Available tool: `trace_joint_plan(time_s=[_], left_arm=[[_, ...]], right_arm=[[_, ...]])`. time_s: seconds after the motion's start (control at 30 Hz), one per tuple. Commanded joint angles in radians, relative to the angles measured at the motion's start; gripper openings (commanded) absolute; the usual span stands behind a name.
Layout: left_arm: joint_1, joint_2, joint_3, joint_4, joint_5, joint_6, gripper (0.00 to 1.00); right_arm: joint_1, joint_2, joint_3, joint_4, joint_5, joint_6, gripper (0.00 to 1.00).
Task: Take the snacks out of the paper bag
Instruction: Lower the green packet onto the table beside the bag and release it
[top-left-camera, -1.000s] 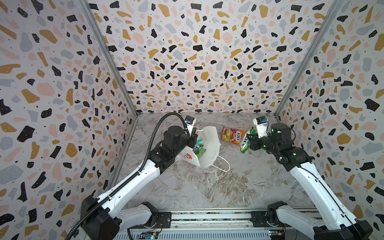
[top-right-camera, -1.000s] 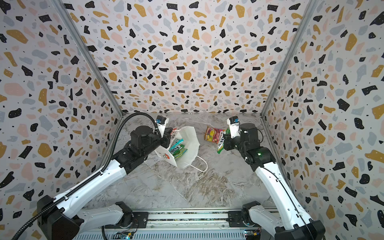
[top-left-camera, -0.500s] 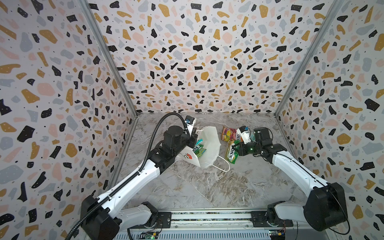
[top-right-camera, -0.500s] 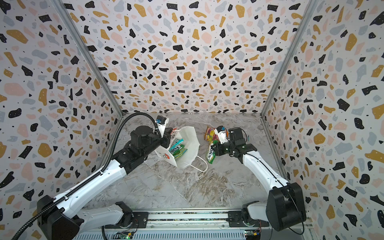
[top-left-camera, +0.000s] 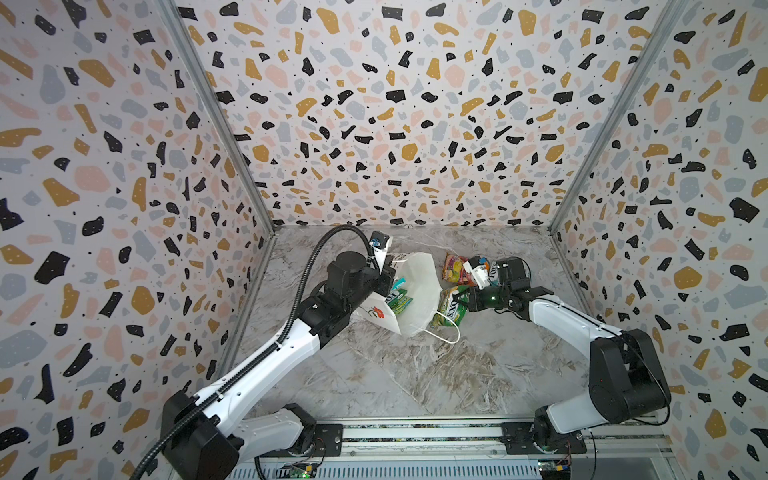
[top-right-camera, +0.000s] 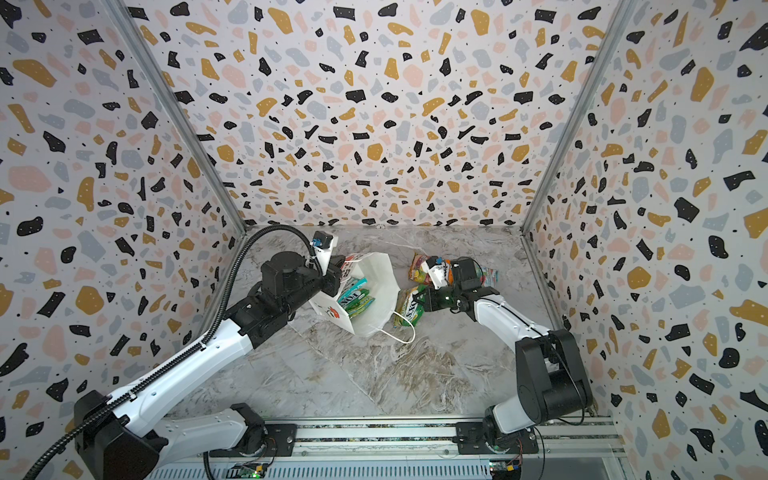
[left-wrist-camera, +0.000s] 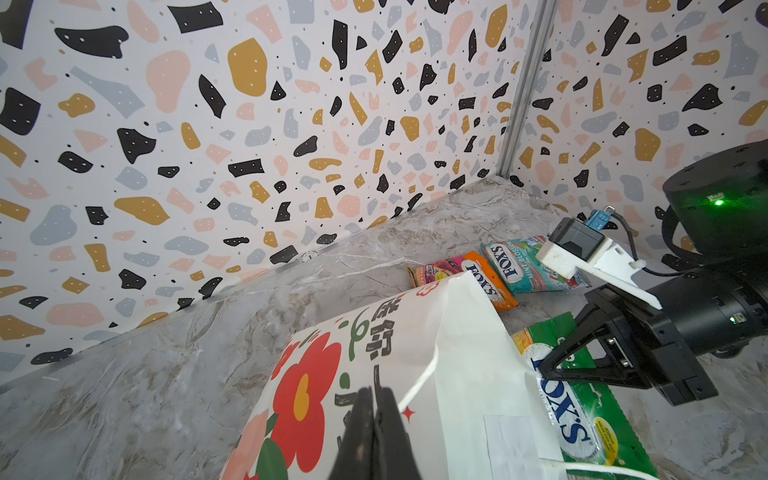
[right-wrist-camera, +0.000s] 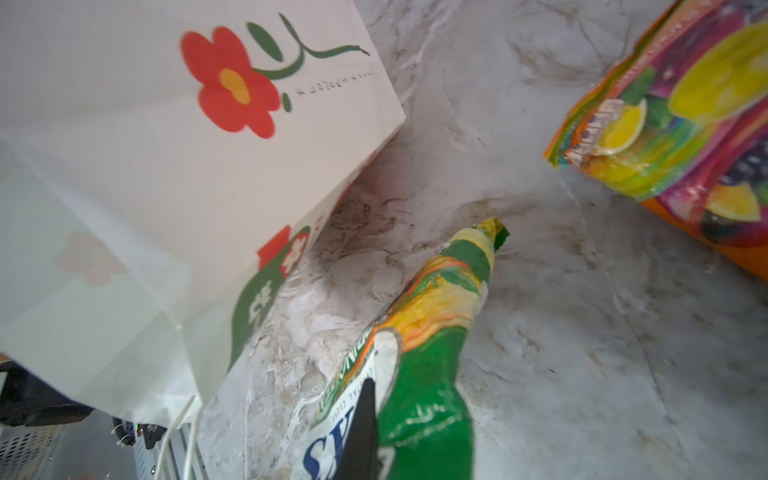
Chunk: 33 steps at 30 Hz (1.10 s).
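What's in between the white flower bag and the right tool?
A green-yellow candy packet, pinched by the right tool, reaches toward the paper bag. Both top views and the left wrist view show it.

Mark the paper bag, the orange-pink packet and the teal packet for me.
paper bag (top-left-camera: 417, 282): in a top view, white side panel.
orange-pink packet (left-wrist-camera: 449, 270): left wrist view, printed face.
teal packet (left-wrist-camera: 523, 270): left wrist view, face beside logo.

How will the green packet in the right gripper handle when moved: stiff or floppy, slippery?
Probably floppy: the green packet curls and droops beyond the right gripper, which pinches one end. Its glossy film looks slippery, so it might slide out. Likely light: that pinch alone seems to hold it.
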Motion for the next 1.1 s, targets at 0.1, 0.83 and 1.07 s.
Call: trace_joint_plan(time_s=[0.1,0.83,1.07], left_arm=[[0.0,0.0,0.019,0.014,-0.002,0.008,0.0],[0.0,0.005,0.023,0.008,-0.003,0.009,0.0],[0.0,0.003,0.025,0.007,0.001,0.009,0.0]], right_arm=[[-0.024,-0.005,-0.02,-0.099,0.183,-0.087,0.0],[-0.029,0.151,0.053,-0.115,0.304,-0.137,0.07],[-0.029,0.123,0.051,-0.061,0.47,-0.069,0.44]])
